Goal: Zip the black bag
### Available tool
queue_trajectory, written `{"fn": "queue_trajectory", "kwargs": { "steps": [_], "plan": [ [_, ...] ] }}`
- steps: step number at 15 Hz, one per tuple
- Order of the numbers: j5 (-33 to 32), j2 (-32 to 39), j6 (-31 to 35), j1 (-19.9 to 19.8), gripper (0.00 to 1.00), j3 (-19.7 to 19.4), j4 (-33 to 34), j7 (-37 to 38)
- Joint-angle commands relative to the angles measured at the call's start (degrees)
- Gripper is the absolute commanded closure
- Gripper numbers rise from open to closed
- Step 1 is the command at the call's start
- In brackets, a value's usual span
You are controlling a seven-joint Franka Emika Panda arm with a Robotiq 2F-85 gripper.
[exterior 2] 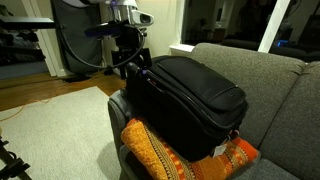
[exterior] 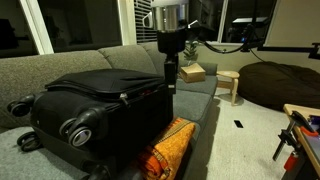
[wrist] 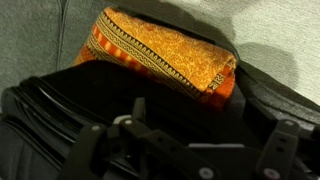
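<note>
Scene in an exterior view: the black two-finger metal gripper (exterior: 170,84) hangs straight down. Its tips are at the top edge of the black bag (exterior: 95,95), a large soft-sided fabric suitcase with grey-hubbed wheels. The bag lies flat on the grey fabric couch (exterior: 60,62) and spreads away from the gripper toward its wheel end. Below the gripper, under the bag's side, sits an orange patterned folded cloth (exterior: 172,145). Just behind the gripper is a small tan cardboard box (exterior: 192,72) on the couch. Further beyond are a light wooden stool (exterior: 230,85) and a dark rounded beanbag (exterior: 280,85). Finger gap unreadable here.

Exterior view from the opposite end: gripper (exterior 2: 133,66) is at the bag's (exterior 2: 190,95) far upper corner, by the zipper edge; contact not clear. The cloth (exterior 2: 170,155) is well below the gripper, wedged under the bag's near end against the couch (exterior 2: 270,85).

Wrist view: gripper (wrist: 212,140) enters from the bottom with its fingers (wrist: 135,110) set apart and nothing clamped between them. Black bag fabric (wrist: 60,100) is directly under and ahead of the tips. The cloth (wrist: 160,55) is just past the bag, with grey couch (wrist: 40,30) beyond.
</note>
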Motion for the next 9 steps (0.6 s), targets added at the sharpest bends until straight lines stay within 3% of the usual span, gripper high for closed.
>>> {"fn": "queue_trajectory", "kwargs": {
  "steps": [1,4,5,9],
  "plan": [
    [2.3,-6.3,-3.5,-1.6,0.00,-0.8,-5.1,6.8],
    [4.1,-7.5,-5.3,-3.1,0.00,-1.5,-5.9,11.2],
    [2.9,-4.1,-4.1,-2.7,0.00,-0.8,-3.0,8.2],
    [3.0,-3.6,-4.1,-2.8,0.00,-0.6,-2.7,8.2]
  ]
}}
